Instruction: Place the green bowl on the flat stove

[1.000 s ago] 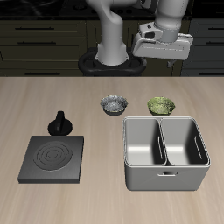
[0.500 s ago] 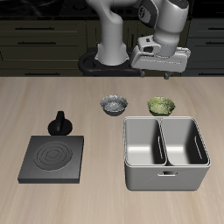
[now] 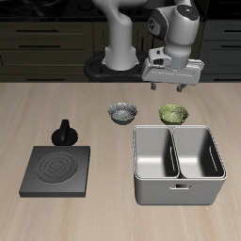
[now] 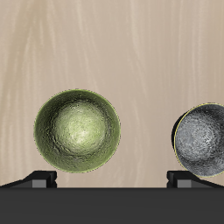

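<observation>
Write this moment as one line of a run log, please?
phase: approach | gripper: open, above green bowl | green bowl: on table, ungrasped | flat stove: bare

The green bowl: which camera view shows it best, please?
The wrist view shows the green bowl best: it looks straight down into it, so the whole rim and mottled inside are large and unobstructed. The exterior view shows the green bowl only small, behind the metal basin, with the gripper above it.
</observation>
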### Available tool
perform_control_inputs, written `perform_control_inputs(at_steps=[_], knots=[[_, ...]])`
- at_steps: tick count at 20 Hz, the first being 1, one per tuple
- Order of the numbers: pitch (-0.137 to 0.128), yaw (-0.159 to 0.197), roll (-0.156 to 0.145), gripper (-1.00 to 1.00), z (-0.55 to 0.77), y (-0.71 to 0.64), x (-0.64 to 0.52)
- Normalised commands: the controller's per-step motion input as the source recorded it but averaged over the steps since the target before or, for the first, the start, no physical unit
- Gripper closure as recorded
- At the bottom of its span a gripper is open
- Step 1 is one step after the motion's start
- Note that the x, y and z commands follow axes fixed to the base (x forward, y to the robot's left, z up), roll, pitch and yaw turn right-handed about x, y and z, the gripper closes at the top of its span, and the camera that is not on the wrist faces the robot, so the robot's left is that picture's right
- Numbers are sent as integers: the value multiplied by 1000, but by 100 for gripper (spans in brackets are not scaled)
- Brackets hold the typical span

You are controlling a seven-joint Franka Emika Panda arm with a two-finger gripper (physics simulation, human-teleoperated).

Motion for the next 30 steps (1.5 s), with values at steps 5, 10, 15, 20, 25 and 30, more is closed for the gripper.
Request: perform_control_inputs(at_steps=[5,10,15,20,25,30], knots=[[-9,-65,32,-100,-299,-191,-48],[-33,-33,28,-100,-206,-174,29],[-21,-21,-15,-100,-226,-121,-19],[-23,4,-3,-100,-287,-34,-80],[17,-10,0,-100,-289,-21,-30],[19,-23,37,-100,-197,110,-93]])
